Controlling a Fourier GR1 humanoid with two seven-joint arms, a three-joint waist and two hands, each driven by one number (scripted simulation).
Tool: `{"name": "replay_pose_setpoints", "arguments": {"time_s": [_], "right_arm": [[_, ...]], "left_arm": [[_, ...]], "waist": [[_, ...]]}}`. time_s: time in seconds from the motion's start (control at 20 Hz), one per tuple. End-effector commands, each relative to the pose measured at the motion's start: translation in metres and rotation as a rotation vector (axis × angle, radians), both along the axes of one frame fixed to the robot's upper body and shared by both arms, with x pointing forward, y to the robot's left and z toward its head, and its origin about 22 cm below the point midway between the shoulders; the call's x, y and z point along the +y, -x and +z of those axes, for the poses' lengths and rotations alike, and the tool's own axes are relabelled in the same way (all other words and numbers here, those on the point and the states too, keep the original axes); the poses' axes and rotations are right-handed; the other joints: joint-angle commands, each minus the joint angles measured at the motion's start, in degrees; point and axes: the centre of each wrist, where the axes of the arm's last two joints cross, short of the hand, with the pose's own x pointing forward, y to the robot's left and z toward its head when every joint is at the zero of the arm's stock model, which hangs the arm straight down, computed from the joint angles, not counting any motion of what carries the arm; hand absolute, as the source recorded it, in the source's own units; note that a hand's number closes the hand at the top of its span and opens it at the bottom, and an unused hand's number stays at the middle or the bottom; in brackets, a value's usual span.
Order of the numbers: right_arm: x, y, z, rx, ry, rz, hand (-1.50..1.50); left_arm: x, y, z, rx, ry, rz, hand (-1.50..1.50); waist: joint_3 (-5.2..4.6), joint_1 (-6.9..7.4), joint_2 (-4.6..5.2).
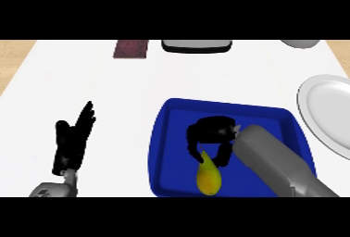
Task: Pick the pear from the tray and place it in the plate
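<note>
Barely underway: pear not lifted, plate waiting.
Biggest first: the white counter [103, 92], then the blue tray [171, 139] holding only the yellow pear [209, 178]; the plate [328, 111] at right sits bare. Right hand [213, 132] curls its fingers over the pear's top; left hand [71, 143] rests open, fingers up.

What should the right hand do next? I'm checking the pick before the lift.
Probably close the fingers round the pear before lifting. The right hand sits over the blue tray with curled fingers reaching the pear's narrow end, but the pear lies on the tray floor; the plate waits to the right.
</note>
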Motion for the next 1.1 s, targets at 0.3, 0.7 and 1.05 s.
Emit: {"name": "replay_pose_setpoints", "arguments": {"time_s": [0.3, 0.7, 1.05], "right_arm": [[-0.167, -0.026, 0.038, -0.369, 0.054, -0.828, 1.5], [-0.217, 0.004, 0.096, -0.63, -0.232, -1.106, 1.5], [-0.269, 0.047, 0.144, -0.763, -0.284, -1.377, 1.5]], "left_arm": [[0.018, 0.017, -0.006, 0.032, 0.003, 0.103, 0.0], [0.018, 0.02, -0.006, 0.024, -0.008, 0.096, 0.0], [0.0, 0.023, -0.006, 0.003, 0.006, 0.045, 0.0]], "waist": [[0.01, -6.68, -1.44], [-0.09, -5.25, -1.09], [-0.06, -2.41, -0.26]]}}
